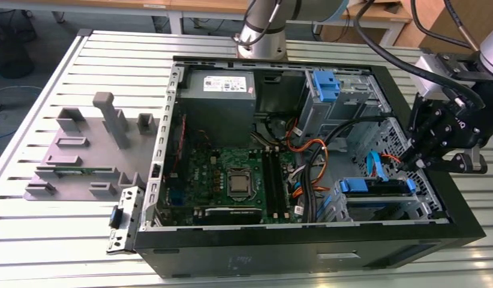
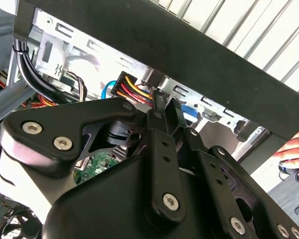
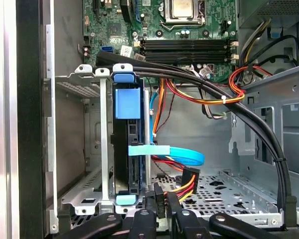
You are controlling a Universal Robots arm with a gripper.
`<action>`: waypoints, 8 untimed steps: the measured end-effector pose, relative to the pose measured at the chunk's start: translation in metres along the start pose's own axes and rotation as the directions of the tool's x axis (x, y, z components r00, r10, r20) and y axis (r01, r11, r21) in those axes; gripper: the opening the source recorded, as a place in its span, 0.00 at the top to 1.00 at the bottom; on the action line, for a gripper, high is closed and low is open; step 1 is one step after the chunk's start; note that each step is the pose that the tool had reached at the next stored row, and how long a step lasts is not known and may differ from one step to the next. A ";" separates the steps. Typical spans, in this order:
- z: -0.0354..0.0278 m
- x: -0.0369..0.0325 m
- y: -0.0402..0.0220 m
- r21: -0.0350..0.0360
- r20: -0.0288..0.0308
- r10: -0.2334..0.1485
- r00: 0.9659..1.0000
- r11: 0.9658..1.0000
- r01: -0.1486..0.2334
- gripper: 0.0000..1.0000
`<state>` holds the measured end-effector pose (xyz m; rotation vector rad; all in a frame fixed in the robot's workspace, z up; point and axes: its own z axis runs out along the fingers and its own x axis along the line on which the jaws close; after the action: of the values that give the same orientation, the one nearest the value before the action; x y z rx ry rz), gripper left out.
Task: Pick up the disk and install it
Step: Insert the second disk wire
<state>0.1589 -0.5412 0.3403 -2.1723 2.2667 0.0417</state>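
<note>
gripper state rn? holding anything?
Gripper: part open. It sits at the case's edge by the disk, which is in its drive cage.

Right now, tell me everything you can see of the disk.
The disk stands on edge in a metal drive cage at the case's front corner: dark body, bright blue plastic carrier with a tab at each end. A light blue flat cable runs from its side. The gripper hovers just beside the cage, apart from the disk.
</note>
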 end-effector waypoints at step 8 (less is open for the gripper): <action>0.0015 0.0007 0.0165 0.001 0.000 0.000 1.000 1.000 0.000 0.76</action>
<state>0.1423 -0.5412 0.3392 -2.1719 2.2661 0.0404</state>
